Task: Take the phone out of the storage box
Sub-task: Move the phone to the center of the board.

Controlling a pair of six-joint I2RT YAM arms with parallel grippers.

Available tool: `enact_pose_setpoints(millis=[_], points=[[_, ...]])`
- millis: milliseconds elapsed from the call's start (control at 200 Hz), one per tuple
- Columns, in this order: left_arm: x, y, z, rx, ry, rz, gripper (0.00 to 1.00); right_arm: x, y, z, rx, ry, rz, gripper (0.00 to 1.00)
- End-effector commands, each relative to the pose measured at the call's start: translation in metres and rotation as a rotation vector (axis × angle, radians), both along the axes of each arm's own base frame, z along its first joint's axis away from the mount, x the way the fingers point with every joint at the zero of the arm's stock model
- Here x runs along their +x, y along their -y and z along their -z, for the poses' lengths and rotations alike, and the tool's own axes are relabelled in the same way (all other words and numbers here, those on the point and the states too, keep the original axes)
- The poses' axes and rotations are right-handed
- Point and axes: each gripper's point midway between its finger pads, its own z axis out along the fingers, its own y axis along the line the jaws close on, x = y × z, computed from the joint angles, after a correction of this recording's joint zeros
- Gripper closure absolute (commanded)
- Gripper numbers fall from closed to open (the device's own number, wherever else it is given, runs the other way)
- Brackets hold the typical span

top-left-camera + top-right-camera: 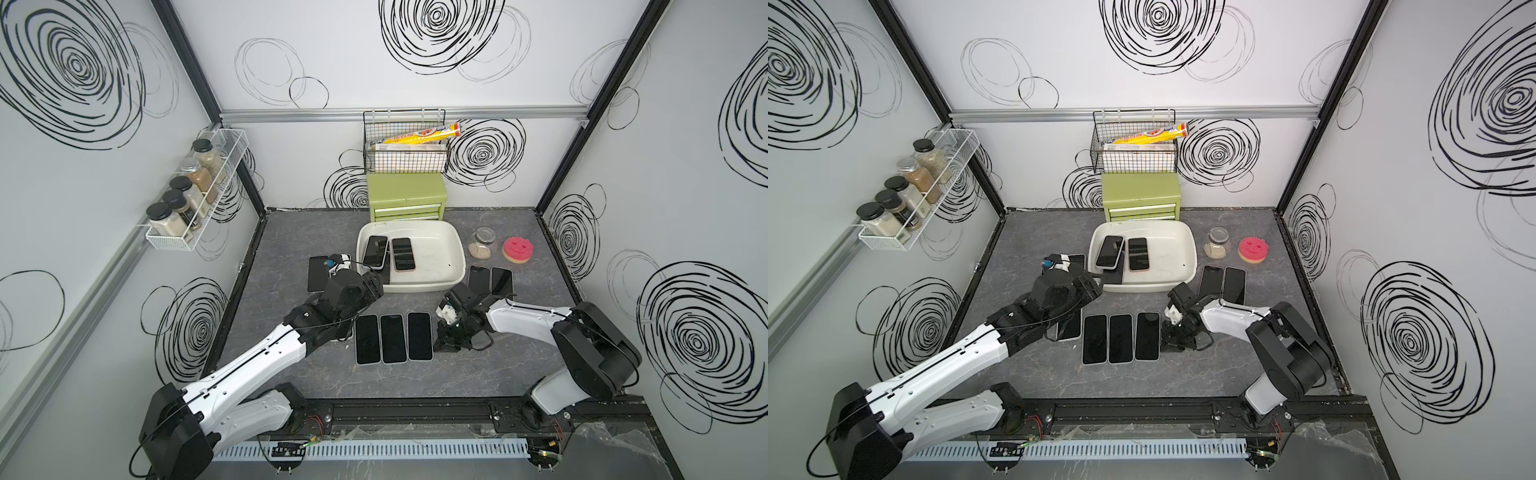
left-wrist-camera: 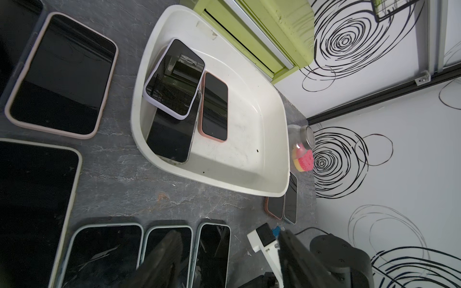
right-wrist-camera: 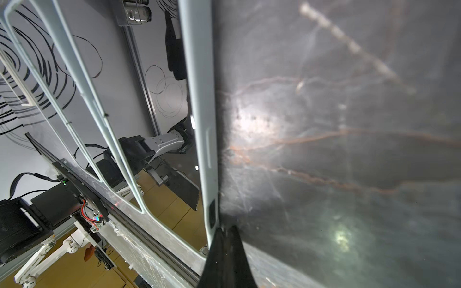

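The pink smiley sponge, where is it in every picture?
Top view: pink sponge just right of the glass jar, near the back.
Top view: same place, right of the jar.
Left wrist: peeking out behind the jar.
Right wrist: not in it.
Shared landmark: the glass jar.

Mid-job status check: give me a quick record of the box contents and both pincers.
storage box: three phones inside
lavender-cased phone: uppermost, lying askew on the clear-cased phone
pink-cased phone: flat on the box floor, beside that stack
front row phones: three, side by side on the table, outside the box
left pincer: open, empty, by the box's corner
right pincer: shut, low at the end of the front row
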Motion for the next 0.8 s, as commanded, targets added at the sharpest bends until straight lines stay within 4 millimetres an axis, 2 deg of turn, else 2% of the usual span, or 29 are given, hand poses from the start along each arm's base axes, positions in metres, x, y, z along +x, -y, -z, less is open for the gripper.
enact_pose_setpoints(millis=[0, 165, 380, 471, 501, 606, 661, 691, 716, 761, 791], points=[[-0.002, -0.003, -0.001, 0.007, 0.017, 0.024, 0.32, 0.008, 0.001, 0.008, -0.054, 0.024, -0.026, 1.00], [-0.002, -0.005, -0.003, 0.003, 0.021, 0.027, 0.33, 0.013, -0.009, 0.008, -0.035, 0.014, -0.035, 1.00], [0.006, 0.001, -0.008, 0.011, 0.035, 0.055, 0.32, 0.012, -0.004, 0.000, -0.048, 0.020, -0.011, 1.00], [0.013, 0.005, -0.006, 0.034, 0.030, 0.067, 0.30, 0.015, -0.005, -0.011, -0.044, 0.038, -0.006, 1.00], [0.015, 0.006, -0.006, 0.040, 0.025, 0.067, 0.29, 0.018, -0.005, -0.017, -0.050, 0.052, -0.003, 0.97], [0.024, 0.010, -0.004, 0.048, 0.006, 0.073, 0.29, 0.046, -0.002, -0.051, -0.097, 0.171, 0.013, 0.93], [0.029, 0.011, -0.008, 0.048, 0.016, 0.078, 0.29, 0.068, -0.008, -0.080, -0.087, 0.254, 0.020, 0.86], [0.031, 0.010, -0.012, 0.050, 0.025, 0.072, 0.28, 0.079, -0.013, -0.095, -0.077, 0.293, 0.017, 0.78], [0.033, 0.009, -0.013, 0.050, 0.030, 0.069, 0.27, 0.088, -0.019, -0.107, -0.065, 0.328, 0.011, 0.68], [0.037, 0.005, -0.016, 0.052, 0.038, 0.058, 0.22, 0.104, -0.027, -0.124, -0.049, 0.383, 0.004, 0.42], [0.040, 0.001, -0.016, 0.056, 0.036, 0.045, 0.16, 0.115, -0.034, -0.135, -0.038, 0.422, -0.006, 0.31]])
